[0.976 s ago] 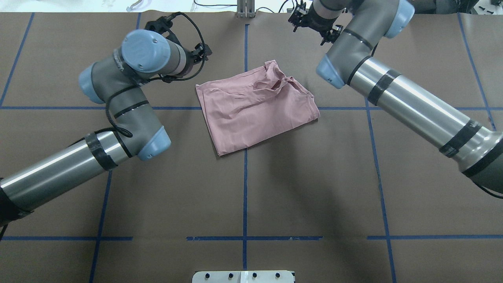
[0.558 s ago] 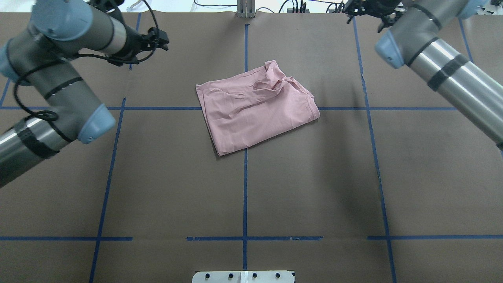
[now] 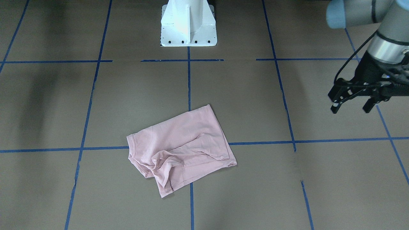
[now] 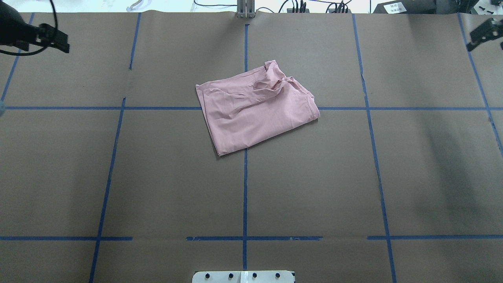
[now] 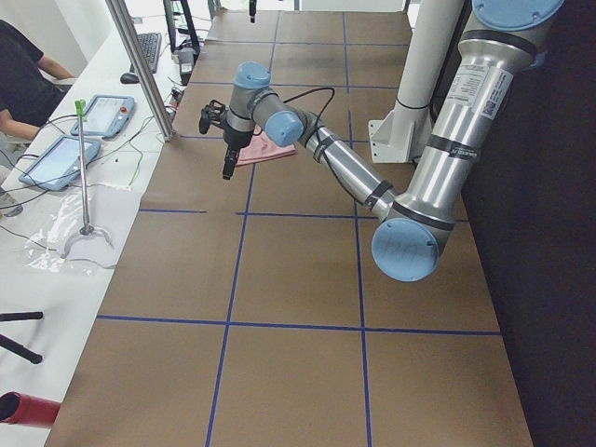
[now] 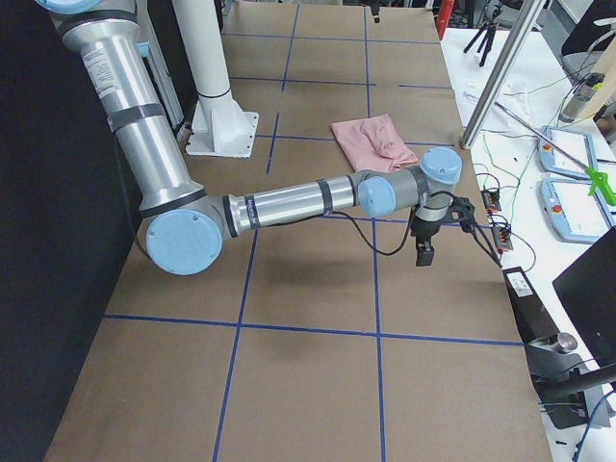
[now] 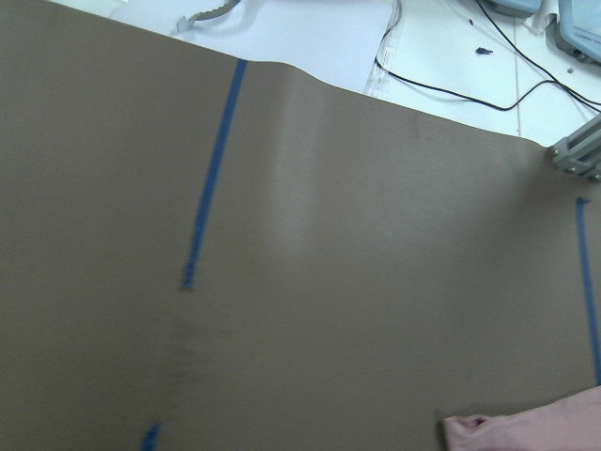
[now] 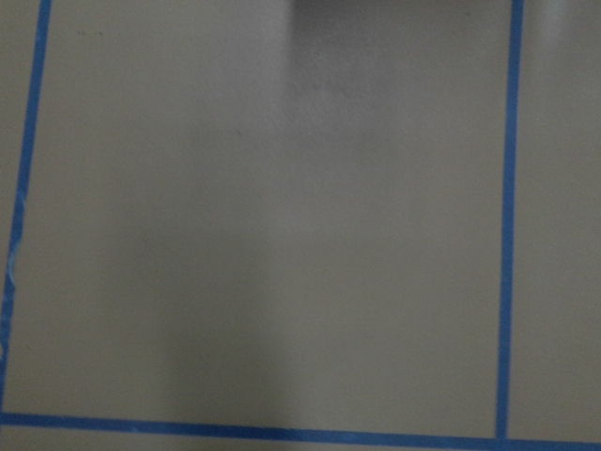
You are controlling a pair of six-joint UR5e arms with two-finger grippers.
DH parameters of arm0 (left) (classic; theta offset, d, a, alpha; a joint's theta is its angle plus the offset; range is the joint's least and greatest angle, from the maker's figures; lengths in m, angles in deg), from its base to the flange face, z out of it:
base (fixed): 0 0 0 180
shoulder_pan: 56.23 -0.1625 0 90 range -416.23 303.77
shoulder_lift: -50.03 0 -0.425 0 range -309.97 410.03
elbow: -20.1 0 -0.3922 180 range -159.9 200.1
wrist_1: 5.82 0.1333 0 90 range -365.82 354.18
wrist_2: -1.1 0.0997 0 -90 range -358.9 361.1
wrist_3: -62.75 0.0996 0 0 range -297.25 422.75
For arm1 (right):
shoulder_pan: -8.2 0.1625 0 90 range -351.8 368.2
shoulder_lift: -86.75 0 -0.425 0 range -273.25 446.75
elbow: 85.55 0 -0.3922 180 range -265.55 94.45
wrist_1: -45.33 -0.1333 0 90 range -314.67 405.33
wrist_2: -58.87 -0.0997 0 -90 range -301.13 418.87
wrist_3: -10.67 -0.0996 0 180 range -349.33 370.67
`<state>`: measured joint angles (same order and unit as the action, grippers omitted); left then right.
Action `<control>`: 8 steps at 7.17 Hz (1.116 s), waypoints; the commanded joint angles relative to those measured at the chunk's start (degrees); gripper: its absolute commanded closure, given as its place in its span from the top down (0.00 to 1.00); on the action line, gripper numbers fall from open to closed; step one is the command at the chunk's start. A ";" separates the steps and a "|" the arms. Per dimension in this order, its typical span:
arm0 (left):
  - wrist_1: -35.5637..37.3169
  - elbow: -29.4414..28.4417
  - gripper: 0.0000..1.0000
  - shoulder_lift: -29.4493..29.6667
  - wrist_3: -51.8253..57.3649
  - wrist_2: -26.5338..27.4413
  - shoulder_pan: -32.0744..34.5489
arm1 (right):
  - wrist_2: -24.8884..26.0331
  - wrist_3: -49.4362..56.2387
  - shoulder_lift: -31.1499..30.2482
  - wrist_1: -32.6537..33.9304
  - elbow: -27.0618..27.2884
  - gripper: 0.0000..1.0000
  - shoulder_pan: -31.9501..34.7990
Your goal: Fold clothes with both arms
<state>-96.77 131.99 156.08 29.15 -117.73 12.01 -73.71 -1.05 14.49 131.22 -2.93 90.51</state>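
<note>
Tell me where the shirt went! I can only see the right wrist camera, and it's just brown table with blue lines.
Observer: The pink T-shirt lies folded at the middle of the table, outside what your camera shows.
Operator: Is a robot hand holding it?
Observer: No. The left gripper hangs off to one side above the table, its fingers apart with nothing between them.
Operator: Is the shirt folded nice and flat?
Observer: Not quite. The edge farthest from the robot is bunched up in wrinkles, while the rest lies fairly smooth.
</note>
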 commanded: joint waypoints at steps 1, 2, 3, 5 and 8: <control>2.79 1.24 1.00 -9.76 31.51 -7.18 12.39 | -3.03 14.92 -8.23 0.94 2.79 1.00 8.01; 2.62 0.10 1.00 -12.94 34.28 -10.86 15.93 | -3.20 16.10 -11.12 4.34 5.85 1.00 9.43; 1.14 0.26 1.00 -16.97 33.70 -12.72 16.66 | -2.33 16.11 -11.94 5.94 9.19 1.00 9.79; -2.38 -4.71 1.00 -17.61 33.51 -10.90 16.31 | -2.67 15.32 -13.08 5.61 14.31 1.00 9.71; -1.60 -12.48 1.00 -17.71 33.78 -11.33 16.40 | -2.85 14.62 -16.07 6.31 15.29 1.00 9.71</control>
<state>-98.76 121.04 139.07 62.83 -128.92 28.34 -76.59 13.86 -0.88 137.27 12.31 100.22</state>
